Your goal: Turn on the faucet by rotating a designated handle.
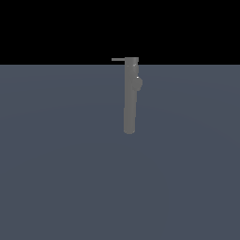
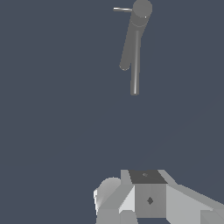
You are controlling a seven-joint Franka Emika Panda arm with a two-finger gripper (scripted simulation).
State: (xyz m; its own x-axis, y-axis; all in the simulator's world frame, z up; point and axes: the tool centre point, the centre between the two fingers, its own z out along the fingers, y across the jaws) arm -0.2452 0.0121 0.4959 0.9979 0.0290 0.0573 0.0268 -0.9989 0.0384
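Matte-grey and unmarked, the faucet (image 1: 130, 96) is standing near the middle of the exterior view as a tall column with a rounded end at 6 o'clock, resting on a flat blue-grey worktop (image 1: 56, 178). A small bulge (image 1: 138, 83) is sitting on its side toward 3 o'clock. The handle (image 1: 118, 59) is sticking out from the column's top toward 9 o'clock as a thin, flat bar.

In the wrist view the faucet (image 2: 134, 41) is showing far off, with the handle (image 2: 122, 9) again projecting sideways from its head. The claw (image 2: 148, 199) is appearing only as pale boxy housing, well apart from the faucet; its fingertips are not visible, so I cannot tell whether it is wide or narrow.

Judging by its look, the handle is behaving as a rigid lever on a pivot: stiff, smooth, probably slippery, and too slim for a secure pinch. Pushing against its flat side near the free tip is likely giving the most leverage. The column itself is looking fixed and is no place to grip.
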